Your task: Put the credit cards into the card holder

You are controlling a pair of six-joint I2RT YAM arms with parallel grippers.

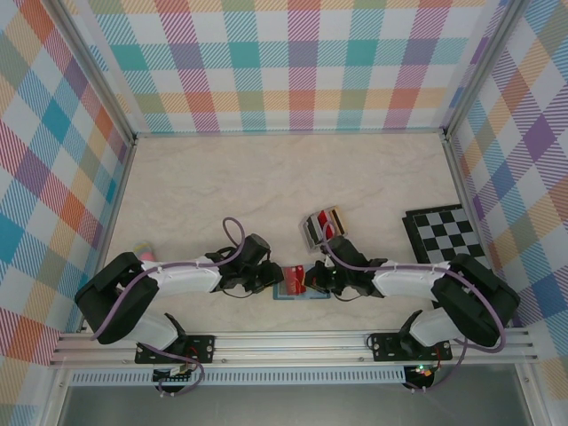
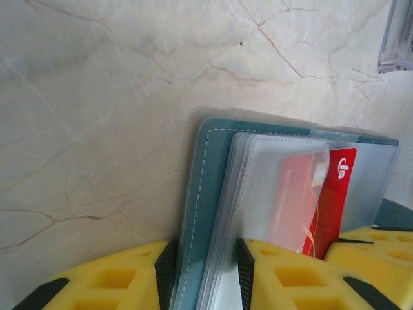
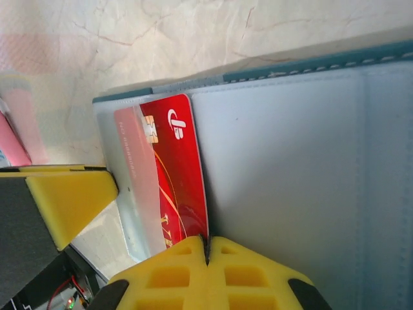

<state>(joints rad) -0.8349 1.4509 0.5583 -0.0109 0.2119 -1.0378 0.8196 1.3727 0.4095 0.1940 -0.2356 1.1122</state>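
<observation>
While the left gripper (image 2: pixel 205 274) clamps the card holder (image 2: pixel 193 194) by its teal cover and clear sleeves — pinning it open on the table (image 1: pixel 266 177) — the right gripper (image 3: pixel 208 258), jaws pressed together, pinches the red credit card (image 3: pixel 181 168) by its corner. That card sits partway inside a sleeve, seemingly to be pushed deeper.

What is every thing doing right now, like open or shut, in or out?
card holder, open, inside showing
red card, partly tucked under a clear sleeve
left gripper, shut on the card holder's cover and sleeves
right gripper, shut on the red card's edge
card rack, standing, cards in it
checked board, lying flat
</observation>
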